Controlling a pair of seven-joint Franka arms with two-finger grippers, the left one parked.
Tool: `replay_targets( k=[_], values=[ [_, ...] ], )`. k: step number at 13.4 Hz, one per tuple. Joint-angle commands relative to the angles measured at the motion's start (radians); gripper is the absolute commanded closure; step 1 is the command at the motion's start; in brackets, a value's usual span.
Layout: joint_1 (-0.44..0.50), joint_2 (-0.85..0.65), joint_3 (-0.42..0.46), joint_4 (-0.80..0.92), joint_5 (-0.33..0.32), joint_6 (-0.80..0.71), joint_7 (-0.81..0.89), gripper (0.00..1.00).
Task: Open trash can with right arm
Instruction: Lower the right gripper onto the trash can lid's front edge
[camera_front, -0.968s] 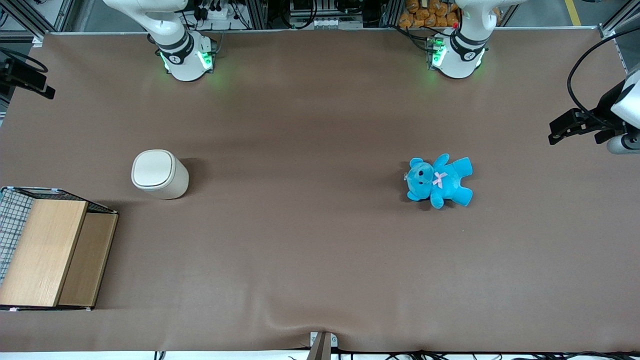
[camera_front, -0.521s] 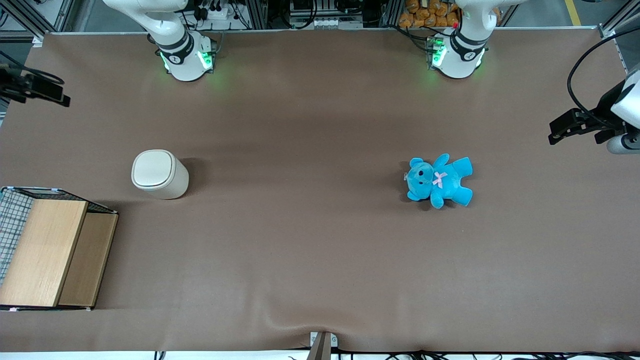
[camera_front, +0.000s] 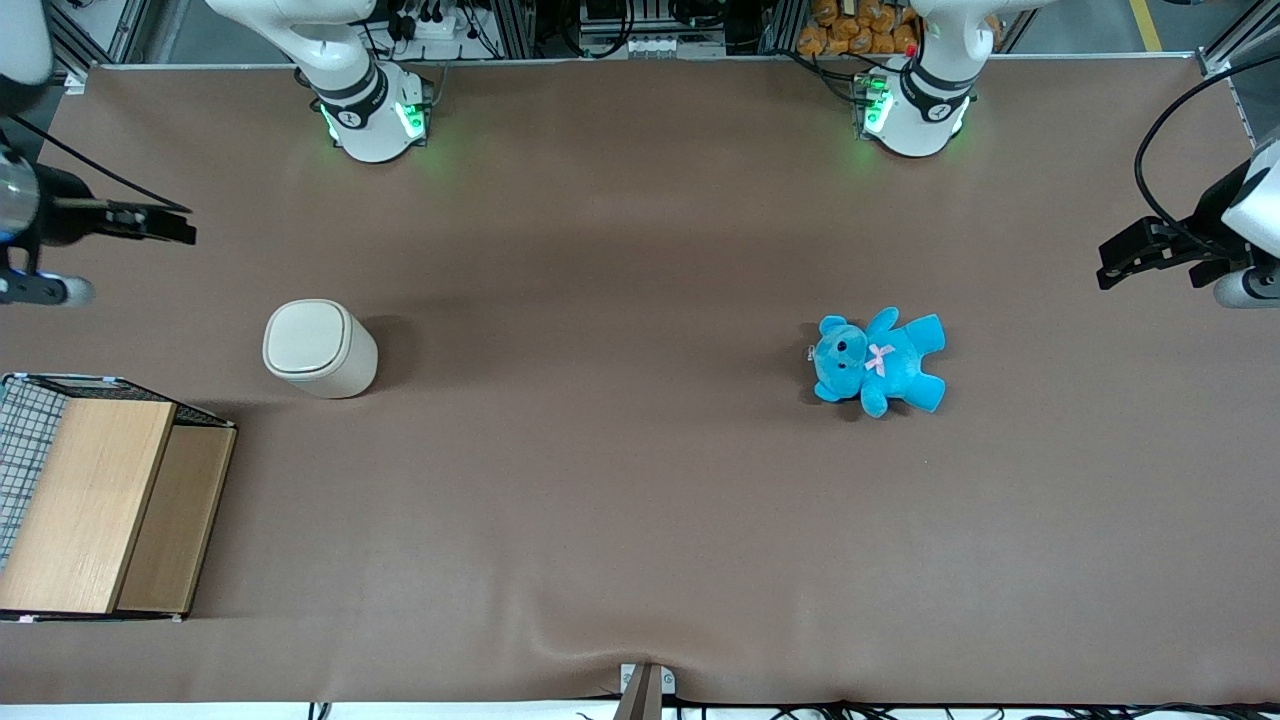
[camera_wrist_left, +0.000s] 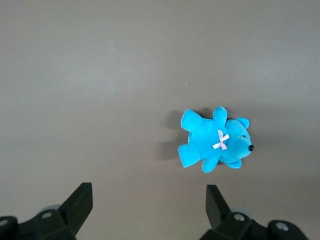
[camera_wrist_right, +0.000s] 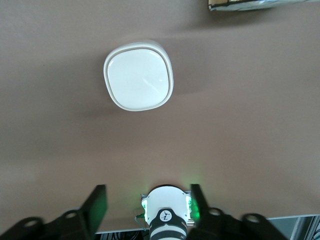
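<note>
Cream-white trash can (camera_front: 320, 348) stands upright on brown table (camera_front: 620, 500), left of frame centre in front view, flat lid closed. Right arm's gripper (camera_front: 165, 225) hangs at upper left edge, above table, well apart from can, farther from front camera than can; fingers (camera_wrist_right: 97, 202) spread wide, holding nothing. Wooden-topped wire basket (camera_front: 100, 500) sits at lower left, nearer camera than can. Blue teddy (camera_front: 878, 360) lies right of centre, toward parked arm's end.

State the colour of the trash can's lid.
Cream-white, plain; the trash can shows best in the right wrist view, with the gripper open.
</note>
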Motion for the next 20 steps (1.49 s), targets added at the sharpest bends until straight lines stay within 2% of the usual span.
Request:
replay_targets(
  k=[1, 2, 3, 15, 20],
  values=[
    [0.003, -0.019, -0.004, -0.104, -0.010, 0.084, -0.012, 0.65],
    [0.006, -0.015, -0.004, -0.136, -0.010, 0.121, -0.011, 0.92],
    [0.005, -0.004, -0.004, -0.159, -0.010, 0.147, -0.009, 1.00],
    [-0.009, 0.249, -0.005, -0.168, -0.010, 0.313, -0.012, 1.00],
    [-0.010, 0.264, -0.005, -0.227, -0.010, 0.351, -0.014, 1.00]
  ],
)
